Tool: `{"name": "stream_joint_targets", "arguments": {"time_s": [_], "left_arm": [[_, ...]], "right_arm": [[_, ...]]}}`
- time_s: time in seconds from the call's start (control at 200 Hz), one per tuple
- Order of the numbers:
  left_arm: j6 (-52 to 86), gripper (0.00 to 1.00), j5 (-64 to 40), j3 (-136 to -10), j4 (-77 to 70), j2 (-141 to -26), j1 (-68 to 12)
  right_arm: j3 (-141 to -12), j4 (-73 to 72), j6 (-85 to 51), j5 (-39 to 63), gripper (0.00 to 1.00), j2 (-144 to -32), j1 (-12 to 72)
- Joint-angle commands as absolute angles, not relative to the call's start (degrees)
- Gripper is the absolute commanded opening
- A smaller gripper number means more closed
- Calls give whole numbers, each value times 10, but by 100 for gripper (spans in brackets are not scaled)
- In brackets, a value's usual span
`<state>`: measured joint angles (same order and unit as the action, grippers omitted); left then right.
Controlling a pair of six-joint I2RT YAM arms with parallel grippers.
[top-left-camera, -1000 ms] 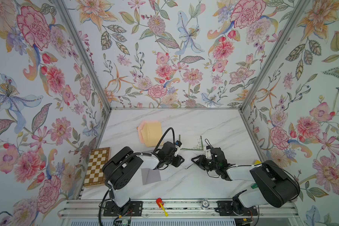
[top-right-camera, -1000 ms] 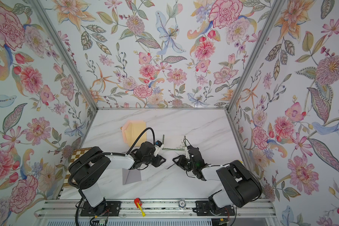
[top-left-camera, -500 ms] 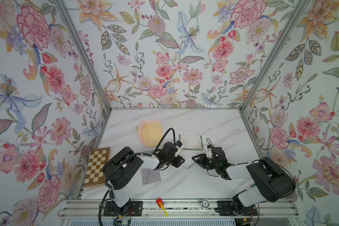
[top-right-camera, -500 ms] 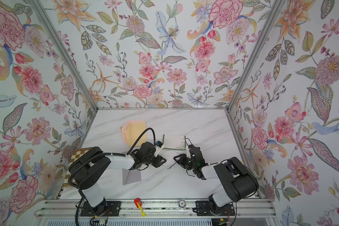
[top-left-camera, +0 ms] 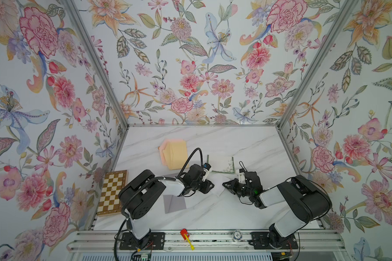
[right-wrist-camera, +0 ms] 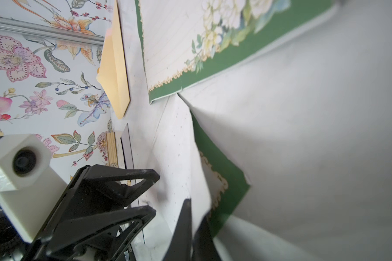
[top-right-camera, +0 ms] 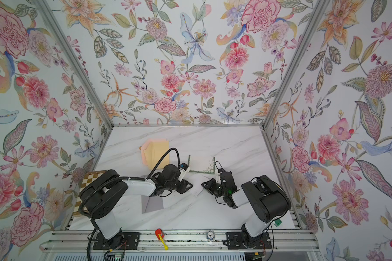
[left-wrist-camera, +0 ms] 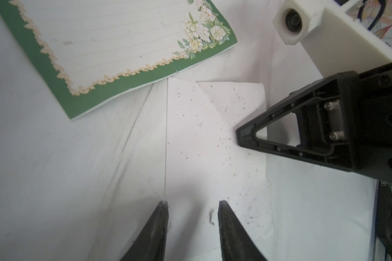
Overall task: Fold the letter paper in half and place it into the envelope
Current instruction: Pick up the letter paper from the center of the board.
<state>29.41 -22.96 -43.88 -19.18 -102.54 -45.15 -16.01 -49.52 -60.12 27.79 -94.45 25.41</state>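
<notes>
- The letter paper (top-left-camera: 222,163) lay at table centre, printed face up. A separate white sheet lay just in front of it, printed side in, and the fold was judged incomplete.
- The right gripper (right-wrist-camera: 196,217), at 3 o'clock of the white sheet, had its jaws pressed together on the sheet's free edge, probably to carry it across.
- The left gripper (left-wrist-camera: 192,203), at 9 o'clock, stood partly spread with its tips over the sheet's opposite edge, apparently to anchor the sheet.
- The envelope (top-left-camera: 173,156) lay at 10 o'clock of the paper, near it but apart.
- One second earlier the right jaws had been apart. The left gripper's spread and both gripper positions were nearly unchanged.
</notes>
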Motion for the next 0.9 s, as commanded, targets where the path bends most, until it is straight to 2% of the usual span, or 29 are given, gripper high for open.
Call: {"name": "stream_joint_targets", "arguments": {"time_s": [0.0,0.215,0.46,0.666,0.896], "left_arm": [[300,42,-215,-425,-183,-1001,-458],[322,42,-224,-395,-242,-950,-437],[383,42,-326,-350,-391,-974,-380],[382,42,-355,-355,-401,-1006,-376],[371,40,-364,-351,-395,-1034,-377]], "right_arm": [[-139,-580,-604,288,0,-957,255],[-115,-643,-582,287,0,-956,266],[-131,-519,-473,245,0,-914,303],[-136,-437,-380,166,0,-851,338],[-156,-421,-325,147,0,-851,363]]}}
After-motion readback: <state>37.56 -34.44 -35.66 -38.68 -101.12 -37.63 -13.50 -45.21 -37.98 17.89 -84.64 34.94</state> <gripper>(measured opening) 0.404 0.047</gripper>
